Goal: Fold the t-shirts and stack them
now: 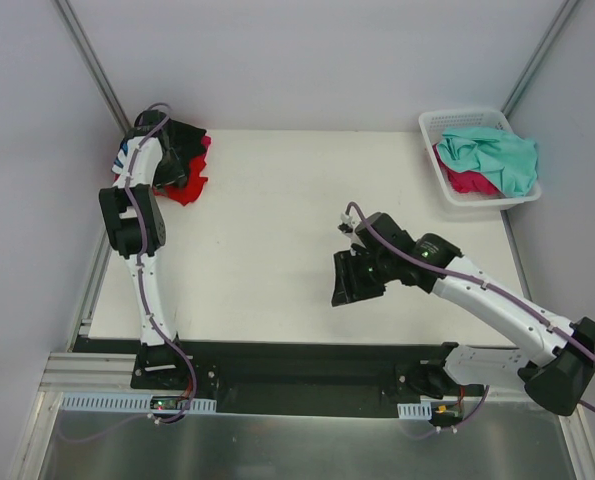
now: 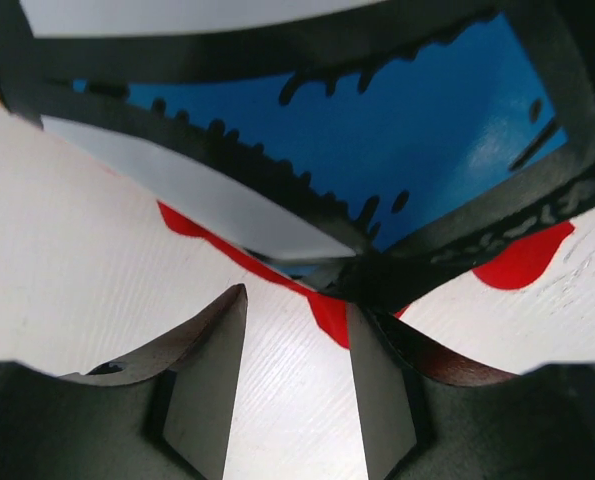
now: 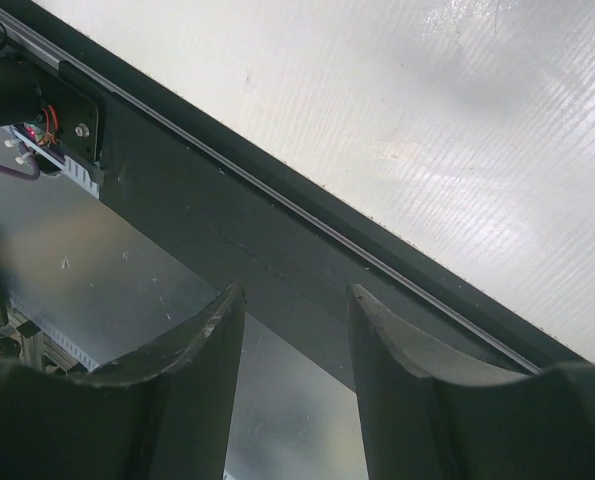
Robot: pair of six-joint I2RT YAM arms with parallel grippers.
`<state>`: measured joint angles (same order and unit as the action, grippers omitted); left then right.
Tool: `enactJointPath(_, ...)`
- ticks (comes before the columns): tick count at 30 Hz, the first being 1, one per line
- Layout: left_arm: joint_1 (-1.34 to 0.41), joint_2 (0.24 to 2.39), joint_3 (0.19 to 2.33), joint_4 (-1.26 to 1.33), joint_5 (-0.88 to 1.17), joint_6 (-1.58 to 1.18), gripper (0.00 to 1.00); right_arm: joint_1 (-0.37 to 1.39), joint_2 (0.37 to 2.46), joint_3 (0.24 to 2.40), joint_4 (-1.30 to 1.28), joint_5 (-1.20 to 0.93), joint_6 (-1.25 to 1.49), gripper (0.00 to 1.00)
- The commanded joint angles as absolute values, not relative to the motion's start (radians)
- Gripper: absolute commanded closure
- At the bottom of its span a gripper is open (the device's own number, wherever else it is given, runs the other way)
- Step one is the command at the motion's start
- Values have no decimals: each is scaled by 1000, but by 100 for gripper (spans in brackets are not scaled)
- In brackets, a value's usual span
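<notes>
One white table [image 1: 277, 220] carries everything; two arms stand at its near edge, the left arm [image 1: 142, 260] stretched to the far-left corner, the right arm [image 1: 487, 295] bent over the middle; one white lattice basket [image 1: 432, 125] sits at the far-right corner, holding one teal shirt [image 1: 497, 155] on top of one deep pink shirt [image 1: 467, 182]; in the far-left corner one black shirt [image 1: 182, 135] lies heaped on one red shirt [image 1: 192, 185]; a blue panel [image 2: 427, 130] with black drip marks shows on the black cloth, too close to read; the left gripper [image 2: 295, 305] stands half apart, clamping nothing, cloth edges at its tips; the right gripper [image 3: 295, 295] gapes half apart above the table's near edge, holding nothing.
</notes>
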<state>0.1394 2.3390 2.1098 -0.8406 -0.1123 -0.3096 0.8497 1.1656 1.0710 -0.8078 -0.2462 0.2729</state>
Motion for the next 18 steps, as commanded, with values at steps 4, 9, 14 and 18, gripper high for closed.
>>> enactJointPath(4, 147, 2421, 2233, -862, -49, -333, 56, 851, 1118, 1094, -862, -215, 278, 52)
enactJointPath(9, 141, 2467, 2260, -862, -14, -350, 56, 851, 1114, 1101, -873, -210, 276, 52)
enactJointPath(14, 130, 2464, 2275, -862, -2, -363, 57, 851, 1114, 1089, -874, -209, 279, 52)
enactJointPath(18, 129, 2409, 2257, -859, 43, -371, 57, 850, 1132, 1095, -871, -196, 281, 52)
